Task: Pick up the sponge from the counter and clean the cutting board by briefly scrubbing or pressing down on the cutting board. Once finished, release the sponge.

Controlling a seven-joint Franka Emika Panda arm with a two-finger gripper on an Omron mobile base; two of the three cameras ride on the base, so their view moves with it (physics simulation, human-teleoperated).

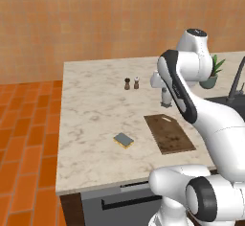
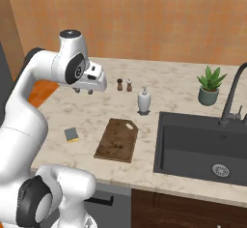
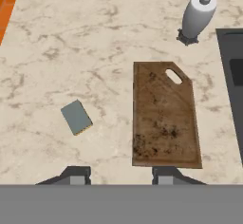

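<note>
The sponge [image 1: 124, 140] [image 2: 71, 134] [image 3: 76, 117] lies flat on the marble counter [image 1: 95, 110], grey-blue top up, left of the cutting board. The dark brown cutting board [image 1: 170, 133] [image 2: 116, 140] [image 3: 163, 121] lies near the counter's front edge, its handle slot at the far end. My gripper [image 2: 83, 92] [image 3: 121, 175] hangs high above the counter, pointing down. It is open, its fingertips [image 3: 76, 174] wide apart with nothing between them. In the hand view the sponge sits above the left fingertip and the board above the right one.
A white soap dispenser [image 2: 144, 101] [image 3: 198, 16] stands just behind the board. Two small shakers [image 1: 131, 83] stand farther back. A dark sink [image 2: 202, 147] with a faucet [image 2: 231, 96] lies right of the board, a potted plant [image 2: 210, 86] behind it. The counter's left edge drops to orange floor tiles [image 1: 28, 139].
</note>
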